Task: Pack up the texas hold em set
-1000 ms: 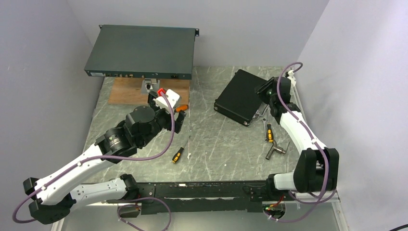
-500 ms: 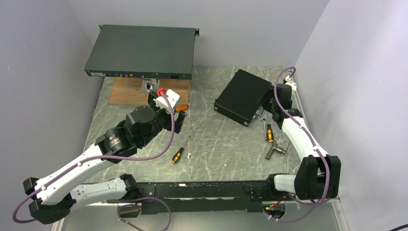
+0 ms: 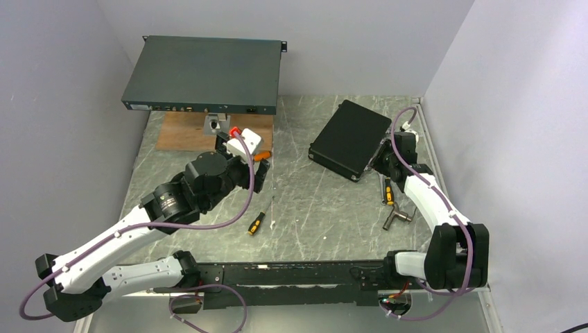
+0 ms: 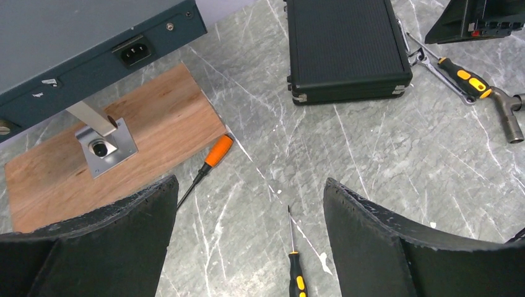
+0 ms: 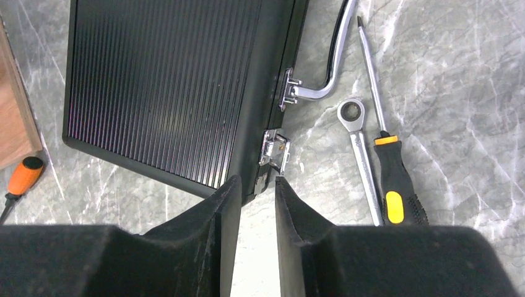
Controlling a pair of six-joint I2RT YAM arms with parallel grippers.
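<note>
A: The case (image 3: 349,139) lies shut at the far right of the table (image 3: 312,208). The right hand (image 5: 254,185), narrowly parted and holding nothing, hovers just beside a latch (image 5: 274,150) on the case's edge.

B: The step looks like fastening, then. The next move would call for a square press to seat that latch flat. And the left hand (image 4: 250,189)?

A: Spread wide, empty, well apart from the case.

B: Any writing?

A: None legible on the case.
</note>
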